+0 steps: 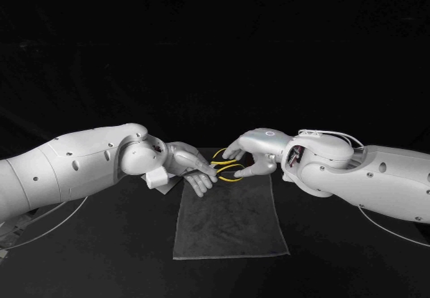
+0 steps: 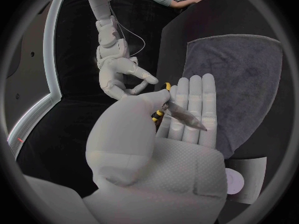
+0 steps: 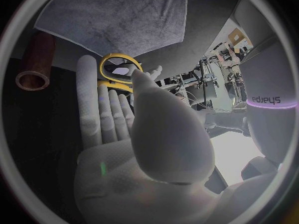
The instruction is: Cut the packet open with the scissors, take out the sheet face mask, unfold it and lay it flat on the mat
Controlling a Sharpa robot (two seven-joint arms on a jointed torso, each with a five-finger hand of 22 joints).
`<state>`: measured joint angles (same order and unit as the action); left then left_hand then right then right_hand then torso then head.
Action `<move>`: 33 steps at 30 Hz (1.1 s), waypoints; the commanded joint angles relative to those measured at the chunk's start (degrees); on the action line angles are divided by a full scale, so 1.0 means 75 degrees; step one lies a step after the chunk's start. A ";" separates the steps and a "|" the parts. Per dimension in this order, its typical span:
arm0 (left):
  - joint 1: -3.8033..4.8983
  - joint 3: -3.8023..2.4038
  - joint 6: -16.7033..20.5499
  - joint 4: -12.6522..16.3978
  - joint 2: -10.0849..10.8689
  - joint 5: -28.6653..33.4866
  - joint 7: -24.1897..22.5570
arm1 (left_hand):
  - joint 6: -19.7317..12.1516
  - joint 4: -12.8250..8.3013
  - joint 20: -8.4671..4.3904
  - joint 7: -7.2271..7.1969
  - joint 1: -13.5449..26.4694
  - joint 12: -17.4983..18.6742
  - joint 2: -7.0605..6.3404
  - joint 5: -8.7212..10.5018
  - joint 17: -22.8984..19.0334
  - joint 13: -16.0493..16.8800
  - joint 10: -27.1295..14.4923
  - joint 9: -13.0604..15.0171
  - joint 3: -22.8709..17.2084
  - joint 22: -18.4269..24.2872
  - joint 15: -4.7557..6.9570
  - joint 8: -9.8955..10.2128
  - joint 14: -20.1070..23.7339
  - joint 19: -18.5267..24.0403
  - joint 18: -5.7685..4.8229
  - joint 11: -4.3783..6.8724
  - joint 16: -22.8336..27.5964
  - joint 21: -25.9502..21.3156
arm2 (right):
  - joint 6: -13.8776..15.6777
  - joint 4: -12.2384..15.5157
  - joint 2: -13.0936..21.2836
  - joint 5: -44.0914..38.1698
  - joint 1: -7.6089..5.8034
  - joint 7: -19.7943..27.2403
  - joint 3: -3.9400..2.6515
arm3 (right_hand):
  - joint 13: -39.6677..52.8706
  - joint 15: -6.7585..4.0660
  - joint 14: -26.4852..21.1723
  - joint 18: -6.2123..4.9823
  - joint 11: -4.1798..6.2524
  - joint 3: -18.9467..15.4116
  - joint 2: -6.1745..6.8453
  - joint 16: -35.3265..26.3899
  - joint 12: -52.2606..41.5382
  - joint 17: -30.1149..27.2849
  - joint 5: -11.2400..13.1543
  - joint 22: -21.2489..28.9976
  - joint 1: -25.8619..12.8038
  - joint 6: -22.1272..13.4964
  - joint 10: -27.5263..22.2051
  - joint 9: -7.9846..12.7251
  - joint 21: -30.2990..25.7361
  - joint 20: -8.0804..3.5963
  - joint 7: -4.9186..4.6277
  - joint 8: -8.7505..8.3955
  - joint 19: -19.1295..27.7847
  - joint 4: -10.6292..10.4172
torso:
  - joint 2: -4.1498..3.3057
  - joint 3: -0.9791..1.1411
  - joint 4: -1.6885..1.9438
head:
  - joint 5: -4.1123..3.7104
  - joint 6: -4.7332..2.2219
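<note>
Scissors point(image 1: 226, 169) over the mat point(image 1: 228, 223): left hand point(image 1: 188, 164) pinches the blades, right hand point(image 1: 255, 152) grips the yellow handles.

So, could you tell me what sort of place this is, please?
Probably a robotics lab bench: white robot arms over a black table with a grey mat, and wired equipment nearby.

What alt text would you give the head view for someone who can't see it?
The robot's left hand and right hand meet on yellow-handled scissors above the far end of a grey mat on a black table. A grey packet peeks out beneath the left wrist.
</note>
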<state>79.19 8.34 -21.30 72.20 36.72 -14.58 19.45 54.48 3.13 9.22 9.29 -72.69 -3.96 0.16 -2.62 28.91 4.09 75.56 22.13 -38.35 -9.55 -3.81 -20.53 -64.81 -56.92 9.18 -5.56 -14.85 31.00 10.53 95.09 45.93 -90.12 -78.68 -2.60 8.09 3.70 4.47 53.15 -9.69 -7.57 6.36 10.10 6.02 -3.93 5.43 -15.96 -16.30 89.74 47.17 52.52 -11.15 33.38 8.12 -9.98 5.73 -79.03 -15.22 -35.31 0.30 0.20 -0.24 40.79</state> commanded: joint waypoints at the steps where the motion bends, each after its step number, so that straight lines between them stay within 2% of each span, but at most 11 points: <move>1: 0.0011 -0.0018 -0.0109 -0.0017 -0.0037 0.0074 -0.0119 | 0.0036 -0.0200 -0.0027 0.0001 0.0010 -0.0017 0.0069 -0.0024 0.0008 0.0009 0.0053 0.0004 -0.0154 -0.0007 0.0053 -0.0025 0.0002 0.0020 0.0157 -0.0003 0.0040 0.0042 | 0.0132 0.0109 0.0065 -0.0146 0.0012 0.0038 0.0001 | 0.0000 0.0016 0.0099 -0.0068 -0.0013 0.0069 -0.0030 0.0001 0.0023 0.0010 0.0029 0.0000 0.0006 0.0066 0.0058 -0.0010 -0.0034 -0.0009 -0.0030 0.0028 -0.0076 0.0000 | 0.0001 0.0006 -0.0001 | -0.0005 0.0025; 5: 0.0001 -0.0017 -0.0121 -0.0057 -0.0055 0.0074 -0.0122 | 0.0036 -0.0200 -0.0027 0.0001 0.0010 -0.0017 0.0069 -0.0024 0.0008 0.0009 0.0053 0.0004 -0.0154 -0.0007 0.0053 -0.0025 0.0002 0.0020 0.0157 -0.0003 0.0040 0.0042 | 0.0159 0.0229 0.0156 -0.0146 0.0013 0.0053 0.0000 | 0.0000 0.0020 0.0148 -0.0064 -0.0021 0.0091 -0.0025 0.0012 0.0023 0.0016 0.0030 -0.0001 -0.0007 0.0086 0.0095 -0.0013 -0.0033 -0.0006 -0.0041 0.0037 -0.0090 0.0010 | 0.0001 0.0008 -0.0013 | -0.0001 0.0045; 9: -0.0008 -0.0016 -0.0128 -0.0084 -0.0071 0.0074 -0.0128 | 0.0036 -0.0200 -0.0027 0.0001 0.0010 -0.0017 0.0069 -0.0024 0.0008 0.0009 0.0053 0.0004 -0.0154 -0.0007 0.0053 -0.0025 0.0002 0.0020 0.0157 -0.0003 0.0040 0.0042 | 0.0193 0.0270 0.0168 -0.0148 0.0014 0.0060 -0.0001 | 0.0000 0.0021 0.0151 -0.0064 -0.0021 0.0094 -0.0024 0.0012 0.0023 0.0016 0.0030 -0.0002 -0.0008 0.0088 0.0097 -0.0014 -0.0033 -0.0006 -0.0042 0.0037 -0.0092 0.0012 | 0.0019 0.0008 -0.0003 | -0.0011 0.0068; 18: -0.0015 -0.0014 -0.0170 -0.0081 -0.0085 0.0074 -0.0133 | 0.0035 -0.0225 -0.0029 0.0001 0.0036 -0.0015 0.0072 -0.0024 0.0012 0.0008 0.0057 0.0019 -0.0171 -0.0012 0.0054 -0.0027 -0.0003 0.0020 0.0156 -0.0003 0.0045 0.0053 | 0.0172 0.0059 0.0070 -0.0174 0.0010 0.0061 -0.0002 | -0.0010 0.0031 0.0129 -0.0058 -0.0024 0.0115 -0.0001 -0.0018 0.0049 0.0005 0.0040 -0.0002 -0.0009 0.0056 0.0069 -0.0005 -0.0035 0.0001 -0.0046 0.0015 -0.0101 0.0036 | 0.0019 -0.0002 0.0000 | -0.0013 0.0076; 33: -0.0017 -0.0014 -0.0198 -0.0070 -0.0078 0.0074 -0.0119 | 0.0035 -0.0229 -0.0030 0.0001 0.0039 -0.0015 0.0073 -0.0024 0.0012 0.0008 0.0057 0.0021 -0.0173 -0.0013 0.0054 -0.0027 -0.0004 0.0020 0.0156 -0.0003 0.0045 0.0054 | 0.0388 0.0121 -0.0017 -0.0209 0.0009 0.0213 -0.0023 | -0.0013 0.0038 0.0103 -0.0055 -0.0027 0.0153 0.0001 -0.0050 0.0056 -0.0006 0.0028 -0.0004 0.0009 0.0047 0.0051 -0.0002 -0.0037 0.0005 -0.0049 0.0006 -0.0108 0.0066 | 0.0015 -0.0003 0.0007 | 0.0026 0.0101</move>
<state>79.01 8.33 -21.52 71.55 36.26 -14.55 19.43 54.35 2.25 9.22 9.19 -72.43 -3.95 0.36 -2.62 28.96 4.09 75.49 22.20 -39.22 -9.59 -3.92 -20.37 -64.91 -56.92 9.74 -5.63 -14.85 31.22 12.28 95.89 45.85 -90.79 -78.62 -1.74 7.98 3.64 4.60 54.06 -9.63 -7.88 7.31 10.10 5.94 -3.71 5.39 -15.96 -16.28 89.73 47.59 52.82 -11.17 33.38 8.21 -10.15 5.73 -79.52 -14.58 -35.20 0.27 0.26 -0.10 41.53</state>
